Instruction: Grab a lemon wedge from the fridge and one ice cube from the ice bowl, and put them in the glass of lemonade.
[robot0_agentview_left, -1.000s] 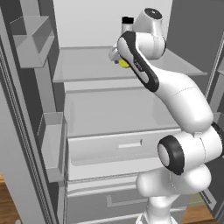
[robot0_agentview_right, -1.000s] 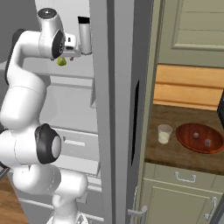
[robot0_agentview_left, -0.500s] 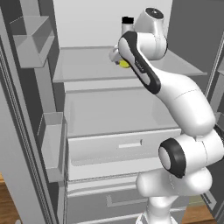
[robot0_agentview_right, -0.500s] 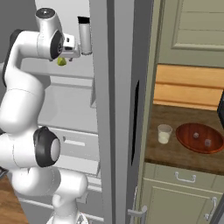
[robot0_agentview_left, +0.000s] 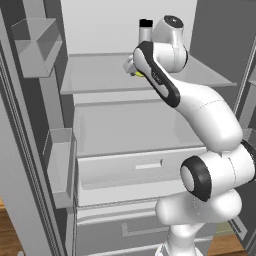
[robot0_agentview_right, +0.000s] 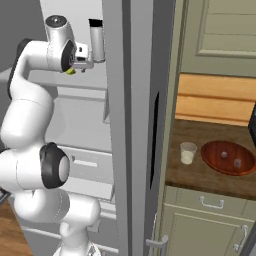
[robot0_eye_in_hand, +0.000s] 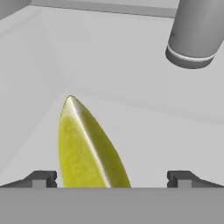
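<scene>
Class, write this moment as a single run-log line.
phase: reaching | gripper: open | target: lemon wedge on fridge shelf, between fingertips | held: nothing

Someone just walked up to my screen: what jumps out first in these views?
The white arm reaching into the open fridge, its open gripper right over the yellow-green lemon wedge on the upper shelf. A grey can stands beyond it. On the counter to the right sit the glass of lemonade and the reddish ice bowl.

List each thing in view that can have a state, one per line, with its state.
fridge: doors open, drawers shut
lemon wedge: lying on the fridge shelf, between the open jaws, not gripped
gripper: jaws open, down at the wedge
grey can: upright on the same shelf
glass of lemonade: upright on the counter
ice bowl: on the counter beside the glass, two cubes inside
</scene>
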